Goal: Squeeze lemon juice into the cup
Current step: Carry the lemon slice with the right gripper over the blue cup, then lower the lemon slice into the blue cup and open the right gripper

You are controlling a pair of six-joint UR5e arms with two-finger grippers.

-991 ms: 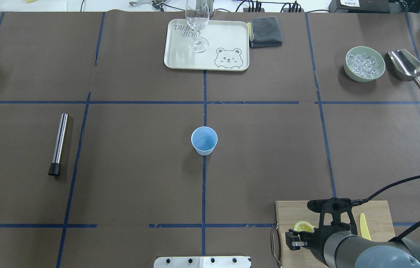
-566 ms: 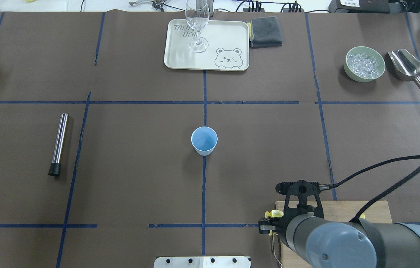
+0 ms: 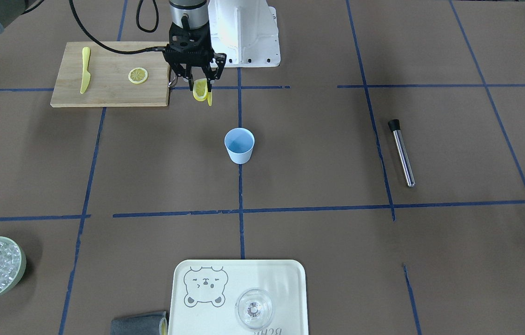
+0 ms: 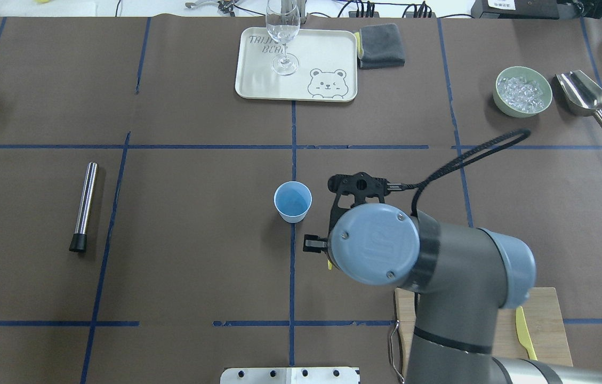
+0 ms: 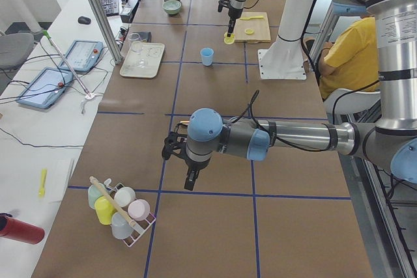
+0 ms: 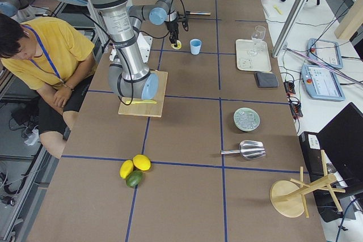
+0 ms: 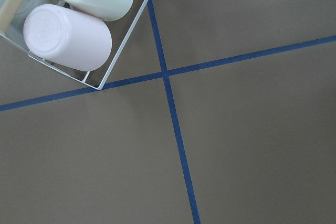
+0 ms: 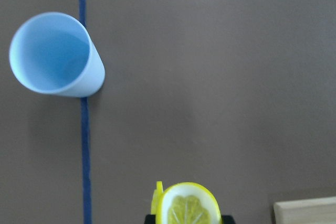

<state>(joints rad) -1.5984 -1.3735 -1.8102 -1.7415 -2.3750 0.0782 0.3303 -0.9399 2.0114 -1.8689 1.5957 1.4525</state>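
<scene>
The right gripper (image 3: 201, 84) is pinching the lemon slice (image 3: 200, 91) above the table (image 3: 318, 153), between the cutting board (image 3: 109, 88) and the blue cup (image 3: 239, 145). The left gripper (image 5: 189, 180) is hovering well apart; its opening cannot be told.

Right arm (image 4: 455, 256) reaching forward, wrist vertical; right gripper (image 3: 199, 83) points straight down, fingers pinched on the lemon (image 3: 200, 90). Left arm (image 5: 293, 138) stretched out low, left gripper (image 5: 189, 177) pointing down; opening unreadable from this distance.
</scene>
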